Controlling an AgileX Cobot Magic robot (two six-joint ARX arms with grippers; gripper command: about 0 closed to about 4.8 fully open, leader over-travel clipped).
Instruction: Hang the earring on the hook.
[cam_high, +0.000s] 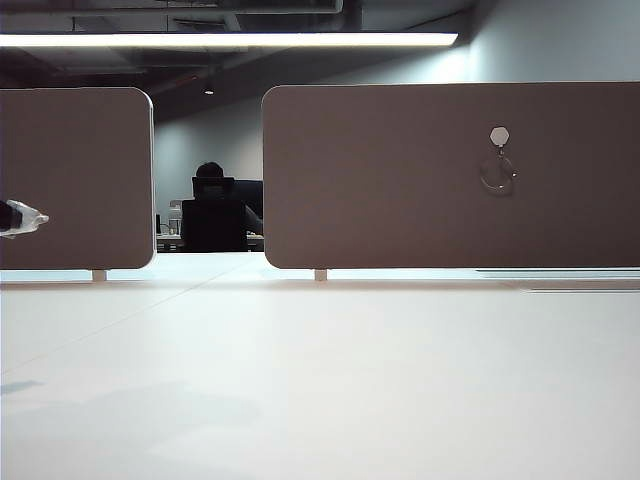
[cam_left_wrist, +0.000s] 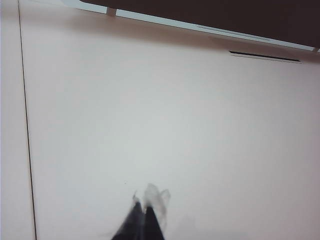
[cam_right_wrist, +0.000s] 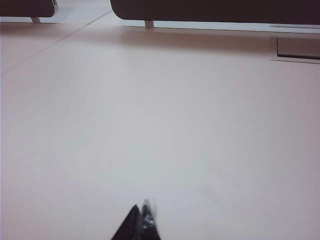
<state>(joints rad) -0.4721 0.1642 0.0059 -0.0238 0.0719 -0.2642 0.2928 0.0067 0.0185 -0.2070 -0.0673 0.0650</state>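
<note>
Tabletop (cam_high: 320, 380) fills the near ground of my exterior view, pale and bare. My left gripper (cam_left_wrist: 145, 212) hovers above it in its wrist view, the two dark fingertips pressed together with nothing between them; a pale wrap clings to the tips. At the far left edge of the exterior view I can see that same tip poking in, in front of the left divider panel (cam_high: 75, 180). My right gripper (cam_right_wrist: 141, 220) is likewise pinched tight and empty over the table in its own wrist view; I can't find it in the exterior view.

At the far edge of the table stands the right divider panel (cam_high: 450, 175), a wide dark board on small feet. On its right half sits the hook (cam_high: 500, 137), a small white hexagonal pad. The earring (cam_high: 497, 173), a thin wire hoop, hangs just below that pad, well apart from both grippers.
</note>
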